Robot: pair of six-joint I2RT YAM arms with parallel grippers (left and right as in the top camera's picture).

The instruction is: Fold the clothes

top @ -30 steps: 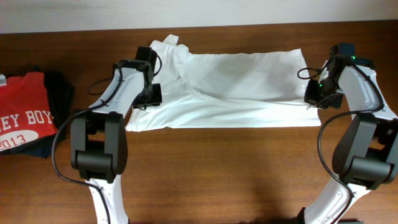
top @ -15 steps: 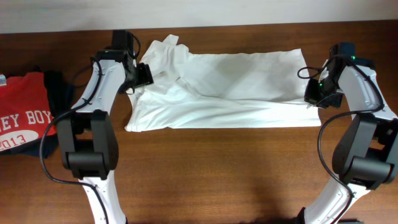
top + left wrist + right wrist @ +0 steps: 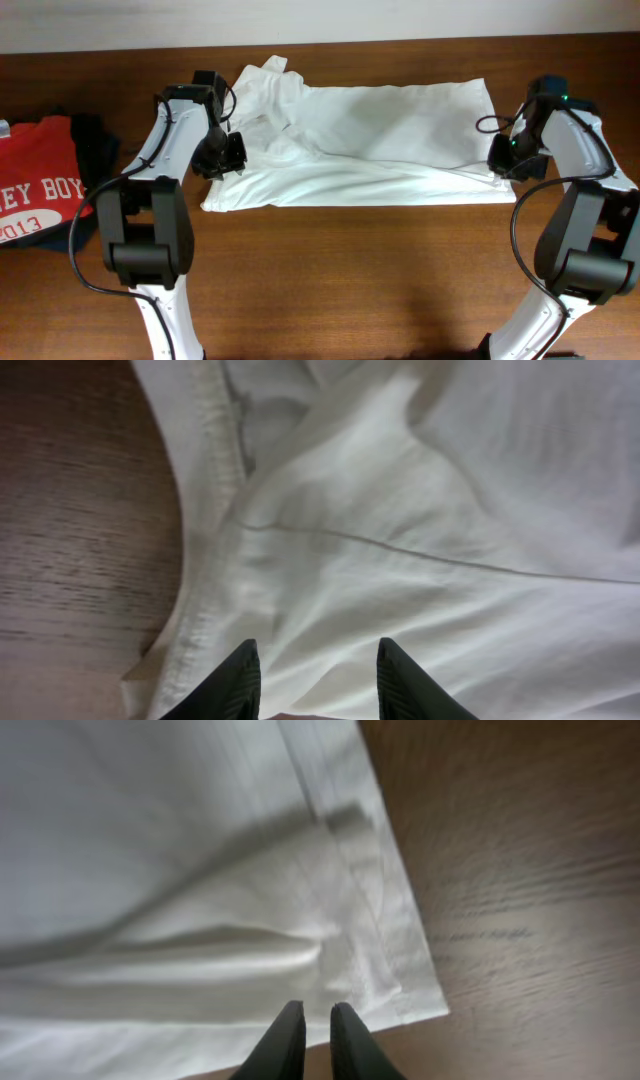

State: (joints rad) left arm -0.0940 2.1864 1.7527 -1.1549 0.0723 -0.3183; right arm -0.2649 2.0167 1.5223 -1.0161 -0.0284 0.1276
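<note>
The white T-shirt (image 3: 380,140) lies spread across the back of the wooden table, folded lengthwise, with bunched cloth at its left end. No printed mark shows on it. My left gripper (image 3: 222,158) hovers over the shirt's left end, near a sleeve seam. In the left wrist view its fingers (image 3: 317,655) are open and empty above the cloth (image 3: 400,510). My right gripper (image 3: 503,160) is at the shirt's right hem. In the right wrist view its fingers (image 3: 317,1012) are nearly together over the hem corner (image 3: 390,970), and nothing shows gripped between them.
A red T-shirt with white lettering (image 3: 35,185) lies at the far left on dark navy folded garments (image 3: 95,145). Bare wood (image 3: 350,270) runs along the front of the table. A pale wall (image 3: 400,20) borders the back edge.
My left gripper moved back slightly, then came forward again over the left end. The right gripper has barely shifted. The shirt's left end looks slightly rearranged.
</note>
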